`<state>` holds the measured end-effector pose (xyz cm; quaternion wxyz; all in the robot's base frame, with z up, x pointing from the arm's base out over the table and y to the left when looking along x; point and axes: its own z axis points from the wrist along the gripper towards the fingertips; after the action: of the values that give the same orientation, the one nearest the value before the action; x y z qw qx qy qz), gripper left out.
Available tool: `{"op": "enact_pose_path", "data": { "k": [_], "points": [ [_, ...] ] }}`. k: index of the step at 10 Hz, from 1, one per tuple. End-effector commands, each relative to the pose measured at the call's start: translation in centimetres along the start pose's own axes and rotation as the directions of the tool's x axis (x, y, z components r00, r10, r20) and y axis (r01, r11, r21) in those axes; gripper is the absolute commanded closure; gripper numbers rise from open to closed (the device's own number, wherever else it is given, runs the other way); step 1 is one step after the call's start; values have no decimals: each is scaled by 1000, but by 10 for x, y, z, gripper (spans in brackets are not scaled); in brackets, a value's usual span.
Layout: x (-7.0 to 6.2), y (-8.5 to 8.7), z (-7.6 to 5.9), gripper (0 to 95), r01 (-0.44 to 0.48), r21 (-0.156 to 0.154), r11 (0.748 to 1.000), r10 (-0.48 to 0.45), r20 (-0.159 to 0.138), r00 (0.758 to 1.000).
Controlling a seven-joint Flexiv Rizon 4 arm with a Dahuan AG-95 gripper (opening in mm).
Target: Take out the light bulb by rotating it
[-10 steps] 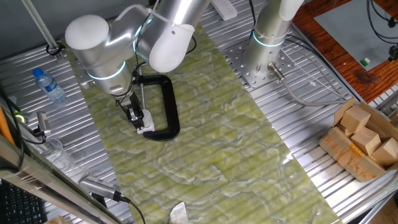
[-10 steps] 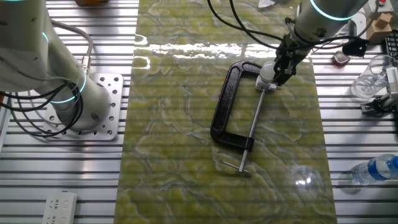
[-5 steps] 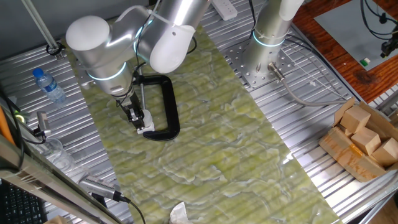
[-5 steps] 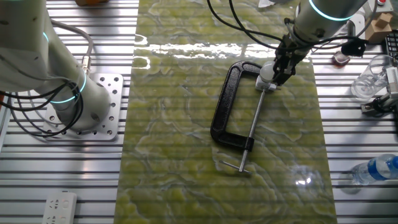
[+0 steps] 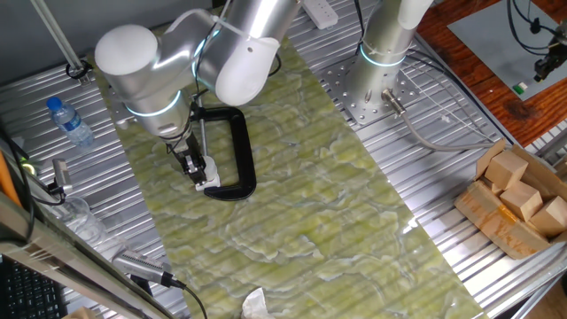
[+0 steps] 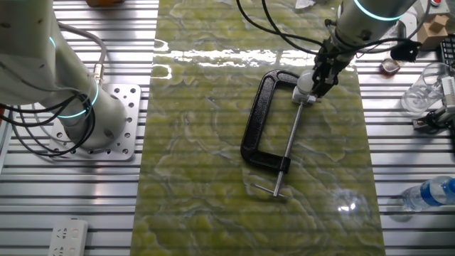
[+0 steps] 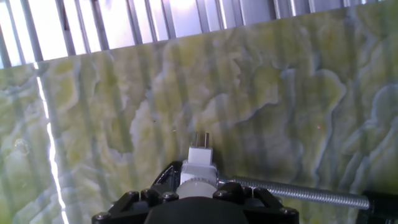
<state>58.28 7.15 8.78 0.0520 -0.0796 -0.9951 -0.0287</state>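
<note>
White and matte, the light bulb (image 6: 304,82) sits at the black C-clamp's (image 6: 257,117) upper jaw end, pinched between the fingers of the gripper (image 6: 318,84), which is clamped on it.

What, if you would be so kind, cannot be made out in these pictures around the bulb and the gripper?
- Light bulb: hand view shows only its top; the gripper body covers the rest.
- Fingers on the bulb: too small in one fixed view, hidden in the hand view.
- Black clamp: hand view shows only its screw rod.
</note>
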Motion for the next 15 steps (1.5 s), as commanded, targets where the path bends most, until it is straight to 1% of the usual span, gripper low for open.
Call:
{"op": "enact_pose_path", "data": {
  "k": [1, 3, 4, 5, 6, 7, 11, 13, 15],
  "points": [
    [0, -1, 0, 380, -15, 2, 1000, 15, 1, 1000],
    [0, -1, 0, 380, -23, 2, 1000, 23, 0, 1000],
    [0, -1, 0, 380, -22, 2, 1000, 22, 6, 1000],
    [0, -1, 0, 380, -2, -6, 1000, 2, 6, 1000],
    [0, -1, 0, 380, -2, -12, 1000, 2, -4, 1000],
    [0, -1, 0, 380, -3, -11, 1000, 3, -9, 1000],
    [0, -1, 0, 380, -11, -10, 1000, 11, -5, 1000],
    [4, 5, 2, 380, -26, -6, 1000, 26, -4, 1000],
    [6, 4, 4, 380, -4, -1, 1000, 4, 3, 1000]
  ]
}}
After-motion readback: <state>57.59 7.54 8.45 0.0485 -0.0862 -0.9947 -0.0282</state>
